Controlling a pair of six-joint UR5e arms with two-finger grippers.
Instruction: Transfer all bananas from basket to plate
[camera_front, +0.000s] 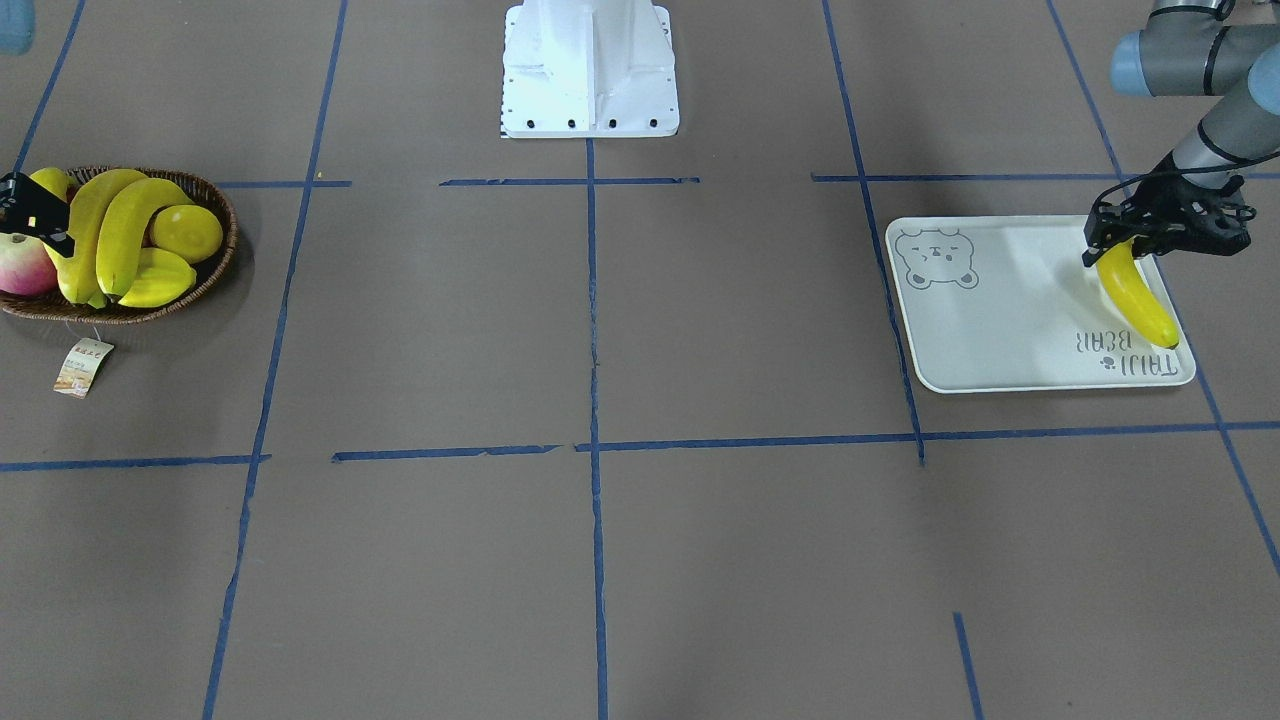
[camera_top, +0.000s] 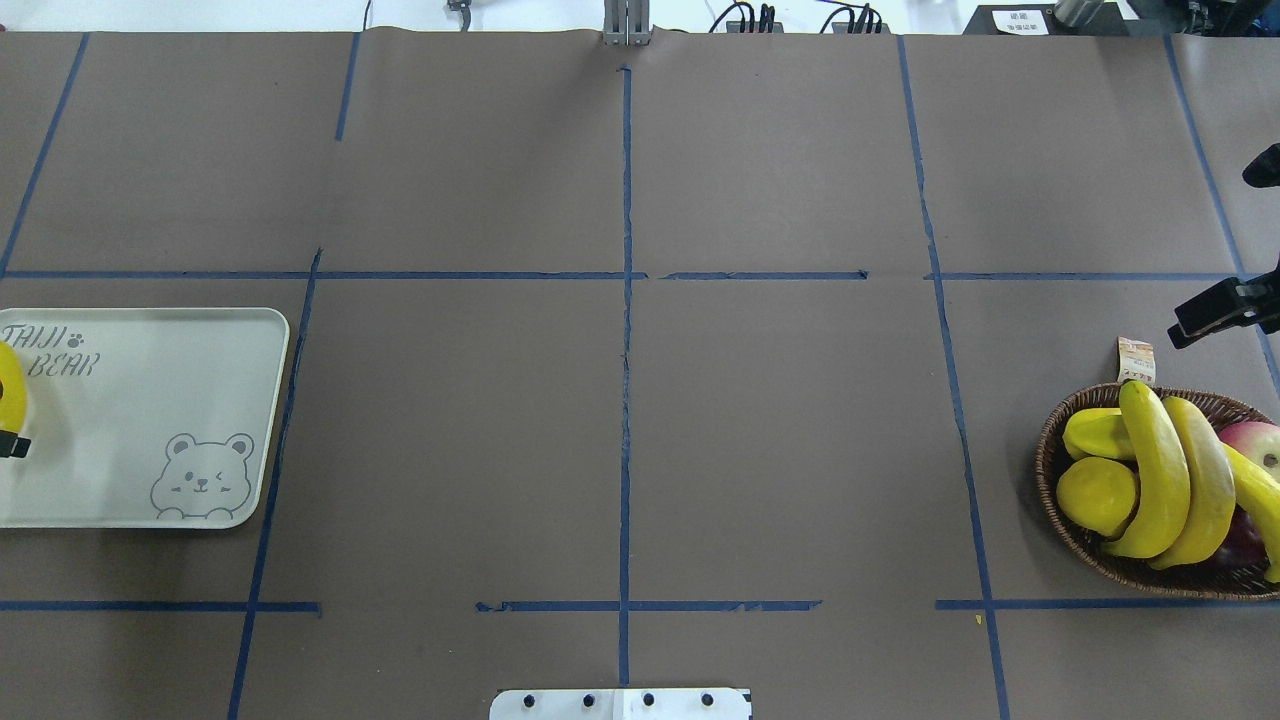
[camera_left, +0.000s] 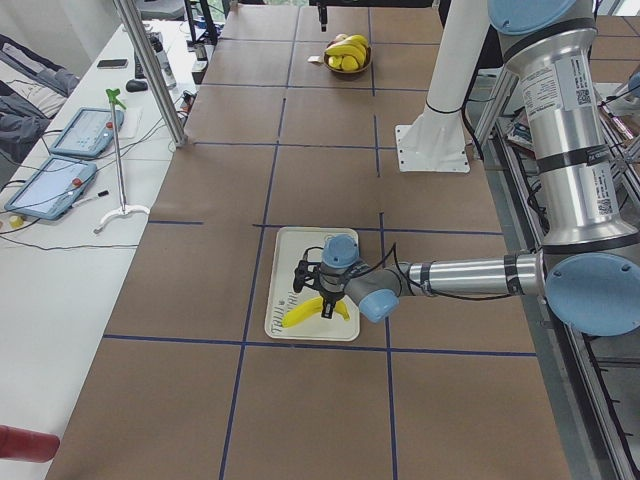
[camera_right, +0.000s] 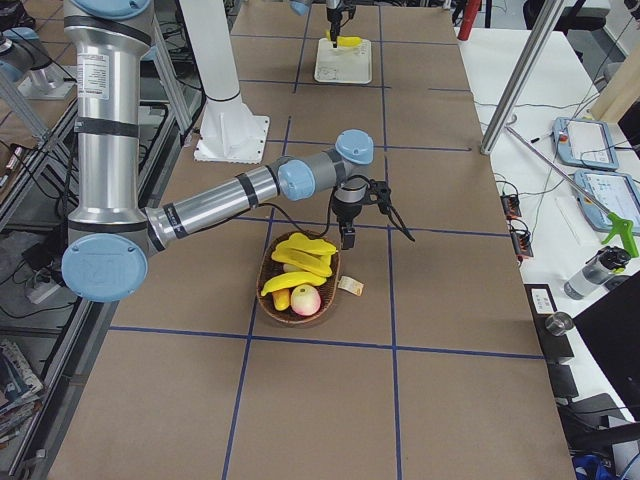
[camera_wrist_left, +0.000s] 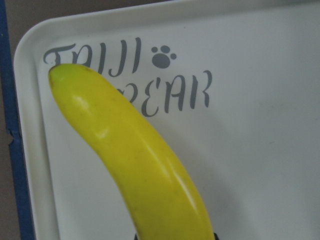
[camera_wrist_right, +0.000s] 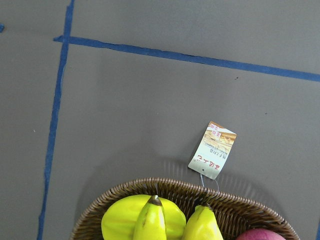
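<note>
My left gripper (camera_front: 1108, 248) is shut on the upper end of one yellow banana (camera_front: 1135, 295). It holds the banana tilted over the right end of the off-white plate (camera_front: 1000, 310), with the lower tip at the grey lettering. The left wrist view is filled by this banana (camera_wrist_left: 135, 165) above the plate (camera_wrist_left: 250, 150). The brown wicker basket (camera_front: 215, 260) holds three bananas (camera_top: 1160, 470) lying side by side. My right gripper (camera_right: 377, 238) hangs open over the basket's far rim, near its paper tag (camera_wrist_right: 212, 150), with nothing between its fingers.
A lemon (camera_front: 187, 232), a ridged starfruit (camera_front: 160, 278) and a reddish apple (camera_front: 25, 265) also lie in the basket. The robot's white base (camera_front: 590, 70) stands at mid table. Blue tape lines cross the brown table. Tablets and a bottle lie on side tables.
</note>
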